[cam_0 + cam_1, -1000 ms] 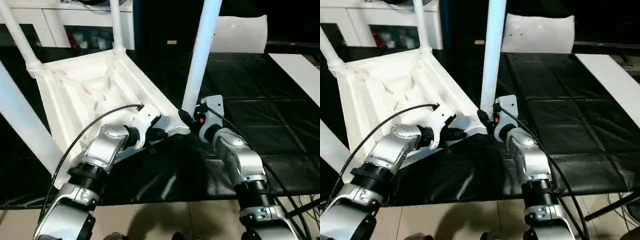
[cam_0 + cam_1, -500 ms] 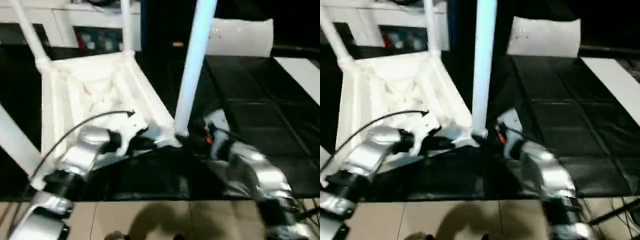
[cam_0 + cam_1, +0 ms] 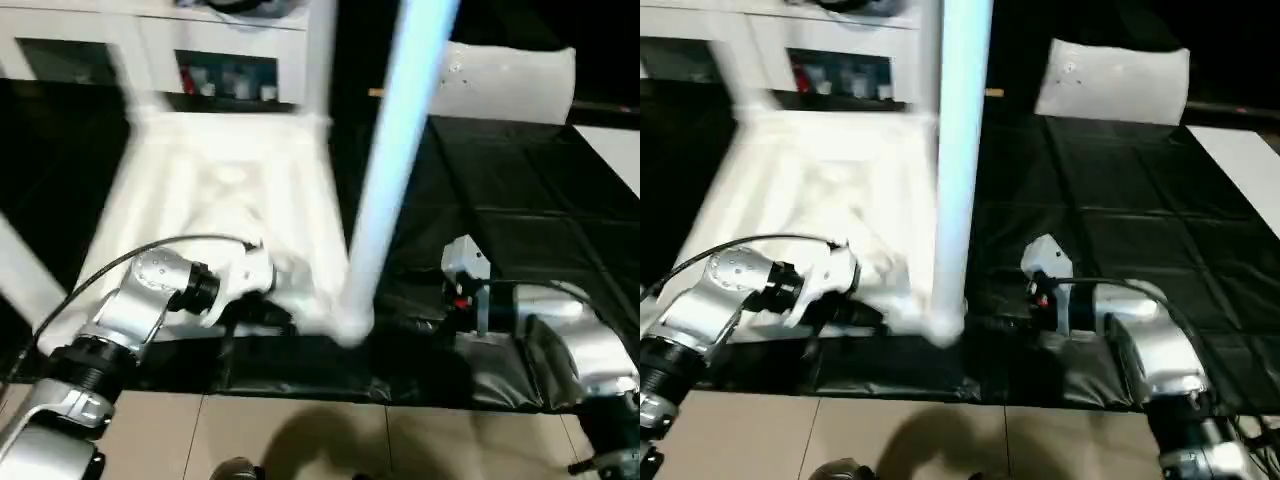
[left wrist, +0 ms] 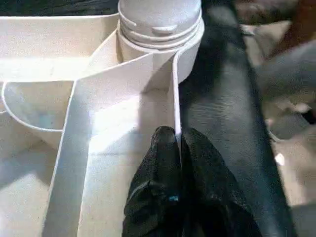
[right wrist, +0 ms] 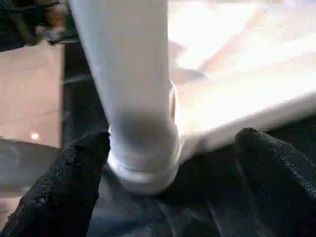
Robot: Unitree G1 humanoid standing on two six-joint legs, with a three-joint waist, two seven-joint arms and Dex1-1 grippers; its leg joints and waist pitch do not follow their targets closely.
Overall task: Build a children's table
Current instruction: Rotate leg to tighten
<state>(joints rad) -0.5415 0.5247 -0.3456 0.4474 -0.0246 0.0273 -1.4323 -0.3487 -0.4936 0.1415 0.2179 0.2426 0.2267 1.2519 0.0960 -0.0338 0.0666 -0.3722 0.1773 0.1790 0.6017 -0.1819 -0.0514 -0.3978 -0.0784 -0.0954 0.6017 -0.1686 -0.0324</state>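
The white tabletop (image 3: pixel 230 200) is lying ribbed underside up on the black mat (image 3: pixel 520 230), with a white leg (image 3: pixel 390 170) standing upright in its near corner socket (image 4: pixel 160 24). The left gripper (image 4: pixel 178 148) is pinching the tabletop's thin edge wall with both fingers pressed together. The right gripper (image 5: pixel 170 148) is moving near the leg's base, fingers spread wide on either side of it, touching nothing.

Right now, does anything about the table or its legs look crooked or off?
Nothing stands out. The tabletop lies underside up on the black mat, and the near leg stands seated in its corner socket. The left gripper is shut on the tabletop's thin edge rib; the right gripper is open around the leg's base.
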